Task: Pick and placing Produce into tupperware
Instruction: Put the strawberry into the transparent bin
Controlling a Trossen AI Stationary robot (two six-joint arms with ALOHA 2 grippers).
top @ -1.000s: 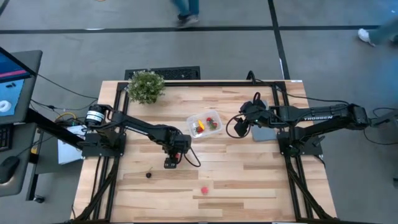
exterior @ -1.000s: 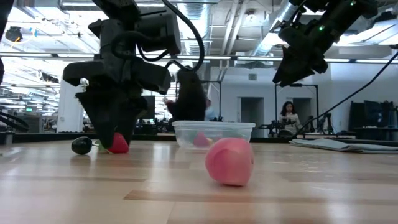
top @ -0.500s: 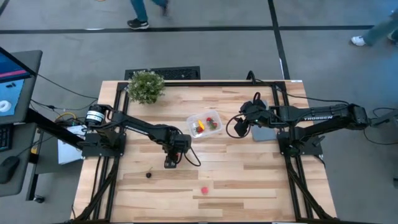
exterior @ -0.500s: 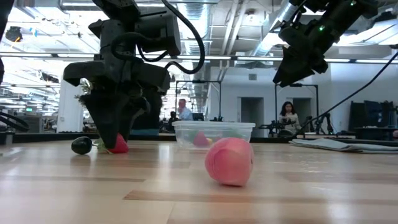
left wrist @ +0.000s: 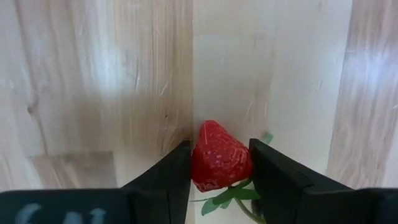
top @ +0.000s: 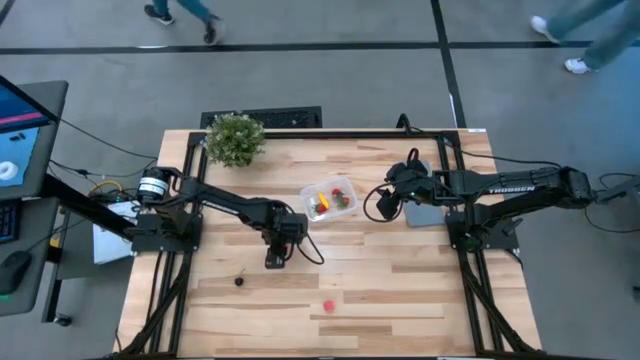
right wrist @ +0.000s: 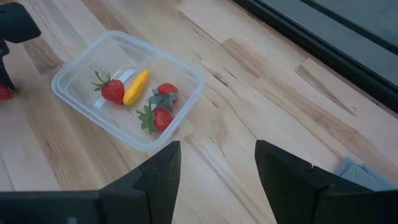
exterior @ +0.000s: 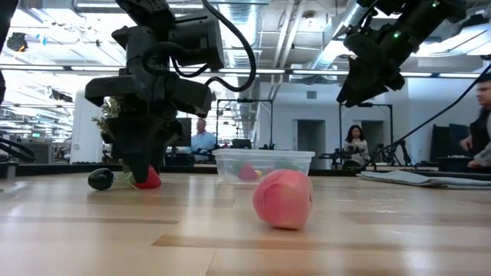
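**Left wrist view: jaws now snug on a strawberry**

Left wrist view shows the strawberry [left wrist: 219, 157] pinched between the two dark fingers [left wrist: 163, 177], red flesh touching both pads, its green leaves trailing below. A second ago, from table level, the left gripper [exterior: 143, 172] stood wider around the fruit; its fingers have since drawn in, and the berry still sits on the wood. I'd judge the grasp made and the lift yet to come.

The tupperware [top: 331, 198] lies near that gripper, up the table and towards the right arm. It already holds two strawberries [right wrist: 112, 91], a third red piece and a yellow-orange piece [right wrist: 137, 86]. The right gripper [top: 382, 204] hangs just beyond the tub's far side, fingers spread and holding nothing.

Loose produce remains: a dark berry [top: 239, 281] near the left gripper's outer side, and a pink-red rounded fruit [top: 328, 305] farther towards the table's front edge. A potted plant [top: 235, 138] stands well apart behind. Nothing lies between gripper and tub, though the waiting right arm crowds the tub's other side. People move about beyond the table.
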